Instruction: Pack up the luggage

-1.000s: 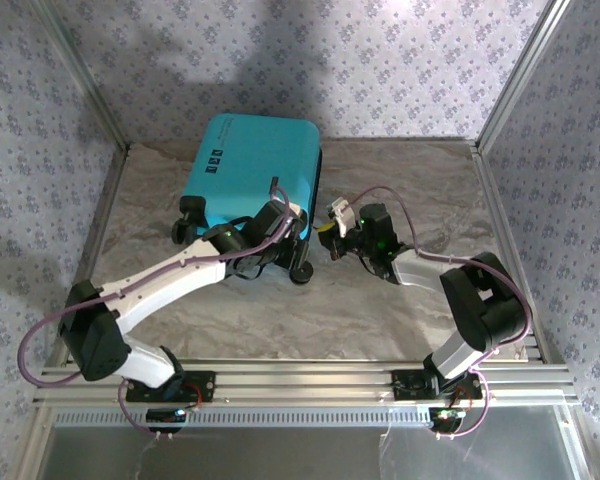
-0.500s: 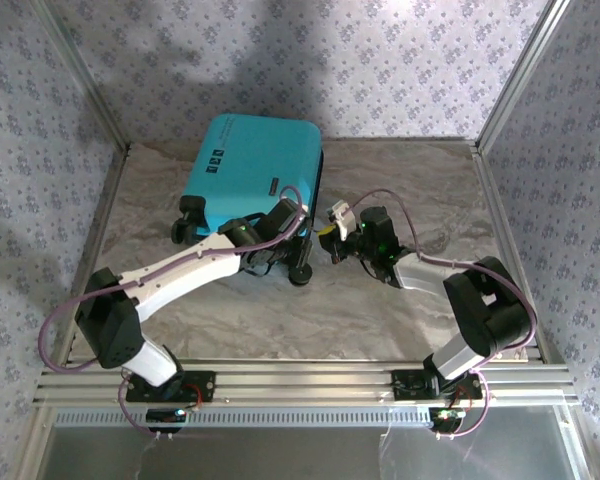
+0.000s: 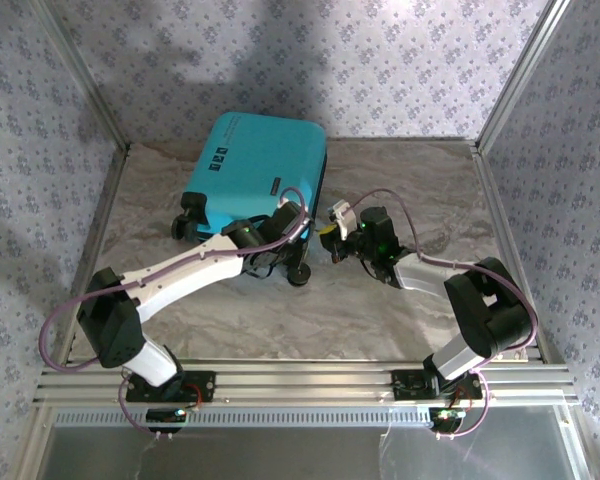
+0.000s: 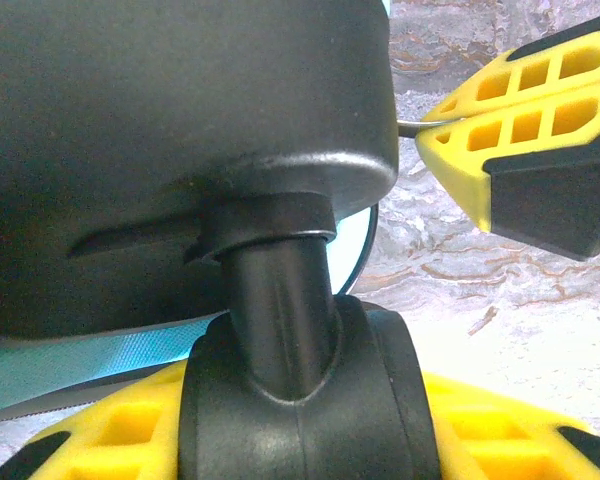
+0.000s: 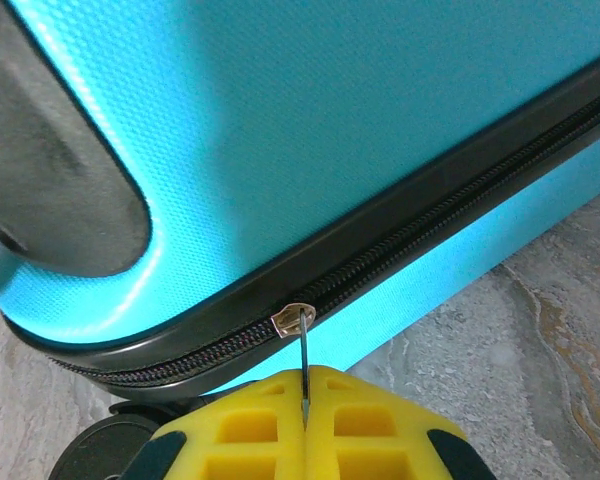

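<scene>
Your luggage (image 3: 255,165) lies flat on the table (image 3: 380,300), toward the far left, turquoise shell up and both halves together, so loading looks done, though you can't see what is inside. What looks left is the zip: in the right wrist view the black zipper (image 5: 430,240) runs along the seam and its slider sits at the rounded corner, and you can't tell how much of the run beyond it is closed. Your left gripper (image 3: 292,248) is at the case's near corner with its jaws open around a wheel (image 4: 300,400): the wheel lies between the two fingers, against both. Your right gripper (image 5: 305,400) is just beside the case's right edge, jaws pinched shut on the thin metal pull (image 5: 302,335) hanging from the slider
</scene>
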You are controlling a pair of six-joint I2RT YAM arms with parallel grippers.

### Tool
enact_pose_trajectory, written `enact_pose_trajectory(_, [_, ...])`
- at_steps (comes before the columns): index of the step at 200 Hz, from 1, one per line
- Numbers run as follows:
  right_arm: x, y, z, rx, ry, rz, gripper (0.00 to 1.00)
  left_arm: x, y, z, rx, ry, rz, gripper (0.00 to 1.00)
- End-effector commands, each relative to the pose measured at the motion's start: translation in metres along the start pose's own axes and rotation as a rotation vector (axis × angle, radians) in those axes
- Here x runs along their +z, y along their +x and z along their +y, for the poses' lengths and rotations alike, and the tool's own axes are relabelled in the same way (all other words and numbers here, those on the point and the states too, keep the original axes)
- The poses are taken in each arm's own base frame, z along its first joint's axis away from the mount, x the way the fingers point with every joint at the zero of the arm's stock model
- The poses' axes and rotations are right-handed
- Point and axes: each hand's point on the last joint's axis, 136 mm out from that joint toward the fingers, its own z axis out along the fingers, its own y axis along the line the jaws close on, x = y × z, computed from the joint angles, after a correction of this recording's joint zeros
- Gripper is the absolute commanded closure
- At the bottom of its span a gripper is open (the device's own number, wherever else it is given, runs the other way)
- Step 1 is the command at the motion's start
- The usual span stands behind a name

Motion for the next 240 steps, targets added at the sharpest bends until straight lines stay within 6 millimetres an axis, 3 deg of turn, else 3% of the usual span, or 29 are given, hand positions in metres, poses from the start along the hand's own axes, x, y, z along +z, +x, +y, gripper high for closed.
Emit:
enact_pose_trajectory(1, [-0.009, -0.039, -0.028, 0.013, 0.122, -0.109, 1.0, -0.017, -0.004, -0.014, 0.076, 0.046, -0.038, 0.88])
enact_pose_trajectory(64, [-0.012, -0.042, -0.065, 0.089, 0.249, -0.103, 1.0, -0.04, 0.006, -0.028, 0.116, 0.141, -0.089, 0.92])
enact_pose_trajectory(122, [-0.016, -0.041, -0.087, 0.131, 0.346, -0.097, 1.0, -0.048, 0.026, -0.022, 0.119, 0.165, -0.088, 0.94])
enact_pose_trajectory(147, [-0.025, -0.041, -0.115, 0.178, 0.448, -0.081, 1.0, -0.052, 0.033, -0.02, 0.123, 0.183, -0.092, 0.95])
enact_pose_trajectory(185, [-0.048, -0.04, -0.189, 0.34, 0.625, -0.066, 1.0, -0.067, 0.046, -0.014, 0.113, 0.233, -0.125, 0.95])
enact_pose_trajectory(201, [-0.057, -0.04, -0.209, 0.38, 0.645, -0.07, 1.0, -0.071, 0.052, -0.009, 0.105, 0.24, -0.137, 0.95])
enact_pose_trajectory(240, [-0.067, -0.032, -0.204, 0.361, 0.638, -0.06, 1.0, -0.076, 0.058, 0.007, 0.099, 0.206, -0.171, 0.95])
